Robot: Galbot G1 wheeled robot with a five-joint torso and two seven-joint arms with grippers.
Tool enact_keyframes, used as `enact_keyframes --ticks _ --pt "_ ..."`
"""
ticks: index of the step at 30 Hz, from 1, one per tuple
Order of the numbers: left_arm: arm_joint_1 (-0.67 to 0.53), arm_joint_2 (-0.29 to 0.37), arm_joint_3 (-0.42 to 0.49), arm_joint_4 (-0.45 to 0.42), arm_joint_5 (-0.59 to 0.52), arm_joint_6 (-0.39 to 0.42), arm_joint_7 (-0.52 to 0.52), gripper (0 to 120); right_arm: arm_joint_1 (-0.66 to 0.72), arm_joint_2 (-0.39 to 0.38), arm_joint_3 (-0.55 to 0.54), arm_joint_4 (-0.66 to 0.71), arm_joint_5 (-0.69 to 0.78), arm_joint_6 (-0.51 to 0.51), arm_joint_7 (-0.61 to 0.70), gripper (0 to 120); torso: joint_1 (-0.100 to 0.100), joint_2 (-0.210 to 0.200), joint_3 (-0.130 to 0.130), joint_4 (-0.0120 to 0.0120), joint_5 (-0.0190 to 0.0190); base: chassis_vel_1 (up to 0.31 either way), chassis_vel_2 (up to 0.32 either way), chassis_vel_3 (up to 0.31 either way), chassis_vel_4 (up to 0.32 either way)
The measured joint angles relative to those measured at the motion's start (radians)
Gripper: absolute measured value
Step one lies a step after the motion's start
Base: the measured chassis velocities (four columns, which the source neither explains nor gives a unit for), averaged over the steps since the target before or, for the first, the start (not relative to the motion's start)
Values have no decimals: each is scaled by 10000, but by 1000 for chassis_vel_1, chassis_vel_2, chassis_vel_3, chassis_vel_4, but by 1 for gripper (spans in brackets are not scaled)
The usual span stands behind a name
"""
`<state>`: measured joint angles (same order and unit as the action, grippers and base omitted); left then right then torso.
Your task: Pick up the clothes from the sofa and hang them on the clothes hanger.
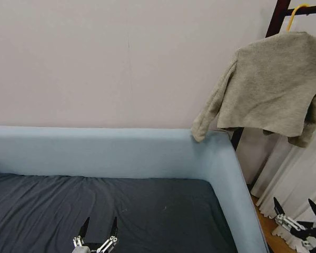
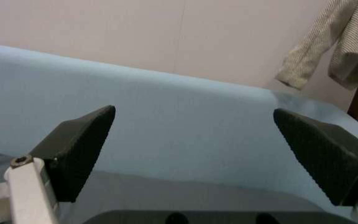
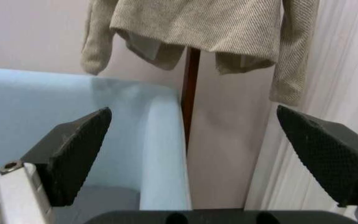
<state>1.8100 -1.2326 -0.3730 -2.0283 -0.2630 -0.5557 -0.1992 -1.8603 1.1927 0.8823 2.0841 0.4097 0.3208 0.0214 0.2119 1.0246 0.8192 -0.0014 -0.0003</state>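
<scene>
A beige knitted sweater point(image 1: 271, 89) hangs on a yellow hanger point(image 1: 296, 12) from a dark rack point(image 1: 278, 16) at the upper right, one sleeve hanging just above the sofa's corner. The same sweater point(image 3: 210, 25) fills the upper part of the right wrist view, and its sleeve point(image 2: 303, 58) shows in the left wrist view. My left gripper point(image 1: 99, 229) is open and empty, well above the dark seat cushion point(image 1: 105, 211). My right gripper point(image 1: 297, 208) is open and empty, beyond the sofa's right arm, below the sweater.
The light blue sofa point(image 1: 110, 153) has a backrest along the wall and a right arm point(image 1: 237, 195). The rack's dark post point(image 3: 190, 93) stands between the sofa and a white curtain point(image 1: 300, 168). Wooden floor shows under the right gripper.
</scene>
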Motion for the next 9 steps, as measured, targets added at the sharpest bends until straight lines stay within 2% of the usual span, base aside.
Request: enact_keyframes --ticks 9 --pt "0 0 0 0 0 0 0 100 42 439 -633 70 -437 119 -27 100 1 0 0 0 1 0 0 0 0"
